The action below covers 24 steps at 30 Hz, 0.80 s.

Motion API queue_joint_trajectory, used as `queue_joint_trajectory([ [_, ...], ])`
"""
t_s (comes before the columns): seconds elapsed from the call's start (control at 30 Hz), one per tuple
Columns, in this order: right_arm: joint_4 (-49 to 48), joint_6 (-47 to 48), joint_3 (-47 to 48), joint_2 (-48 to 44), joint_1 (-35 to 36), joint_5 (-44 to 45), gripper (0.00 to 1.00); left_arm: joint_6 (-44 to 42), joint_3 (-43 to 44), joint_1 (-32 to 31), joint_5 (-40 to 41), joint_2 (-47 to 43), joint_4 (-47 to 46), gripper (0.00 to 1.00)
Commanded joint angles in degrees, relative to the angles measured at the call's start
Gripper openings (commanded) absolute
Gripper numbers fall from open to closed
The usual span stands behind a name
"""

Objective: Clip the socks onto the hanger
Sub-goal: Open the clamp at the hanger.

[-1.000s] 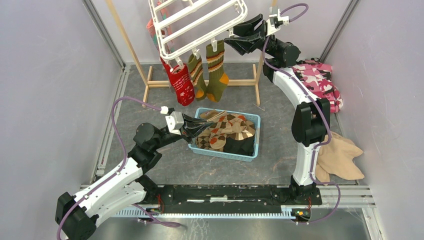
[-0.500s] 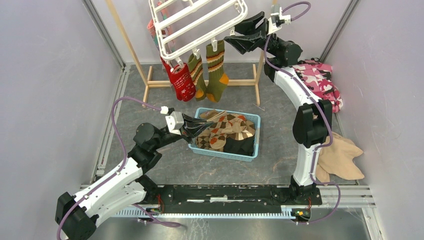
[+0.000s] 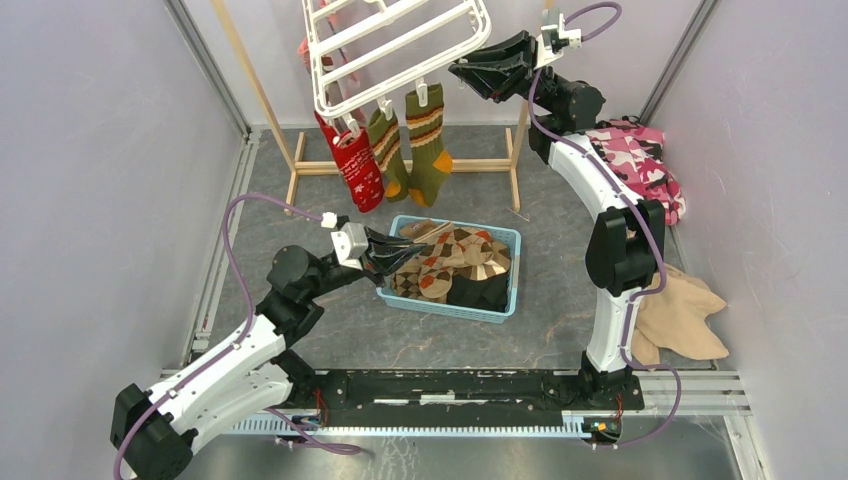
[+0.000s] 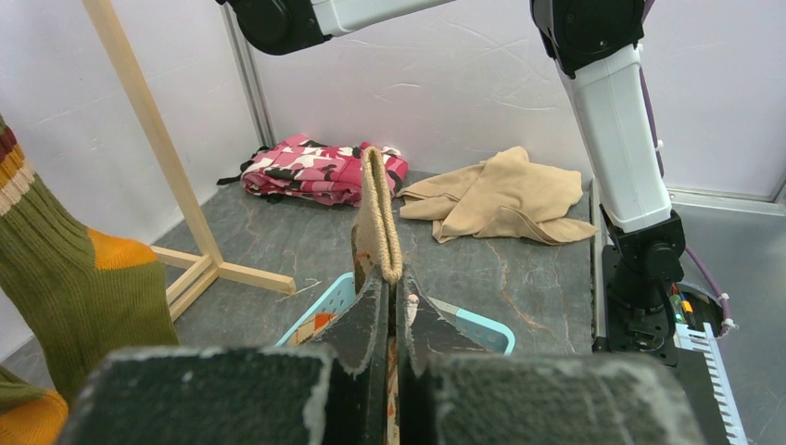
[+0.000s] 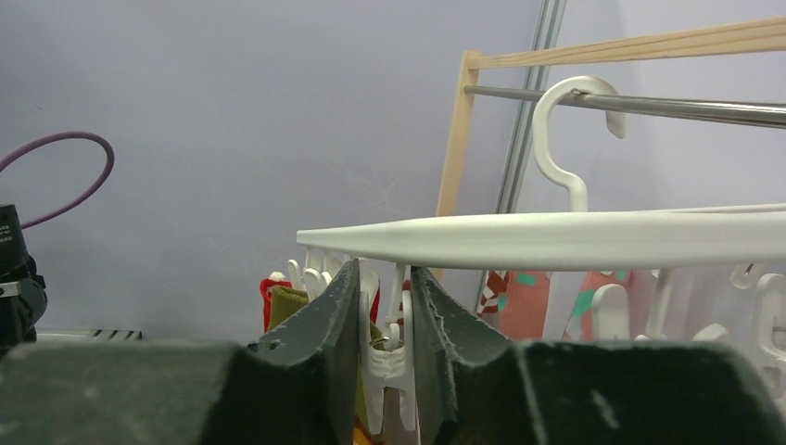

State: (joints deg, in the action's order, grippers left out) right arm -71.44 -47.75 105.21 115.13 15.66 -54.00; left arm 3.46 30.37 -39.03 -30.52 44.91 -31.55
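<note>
1. Three socks already hang from the hanger [image 3: 400, 40] in the upper middle of the top view. A red sock [image 3: 355, 170] and two striped olive socks [image 3: 428, 135] each sit under a clip on its near rim. Something pinkish [image 3: 303, 50] shows behind the hanger's left end and is likely another sock
2. Many more are left: a heap of argyle socks [image 3: 455, 265] fills the light blue basket [image 3: 445, 307] in the middle of that view, so the task looks to be in its early part
3. The left gripper [image 3: 403, 252] sits at the basket's left edge. Its wrist view shows the jaws almost together, pinching the cuff of a tan sock [image 4: 378, 213] that stands up between them
4. The right gripper [image 3: 470, 72] is up at the hanger's right end. In its wrist view the jaws stand narrow on either side of a free white clip [image 5: 387, 357] under the rim and seem to squeeze it. Whether the clip's mouth has opened cannot be told
5. As a judgement, one sock is picked and one clip readied, but the tan sock is not yet lifted from the basket to that clip
6. A pink camouflage cloth [image 3: 635, 160] and a beige cloth [image 3: 680, 320] lie at the right of the frame, well apart from the basket
</note>
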Motion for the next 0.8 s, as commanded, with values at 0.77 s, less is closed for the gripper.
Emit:
queue_joint_trajectory([
  [0.77, -2.1, -4.4, 1.0, -2.5, 0.3, -2.5, 0.04, -19.2, 32.2, 5.4, 0.2, 30.4, 4.1, 0.02],
])
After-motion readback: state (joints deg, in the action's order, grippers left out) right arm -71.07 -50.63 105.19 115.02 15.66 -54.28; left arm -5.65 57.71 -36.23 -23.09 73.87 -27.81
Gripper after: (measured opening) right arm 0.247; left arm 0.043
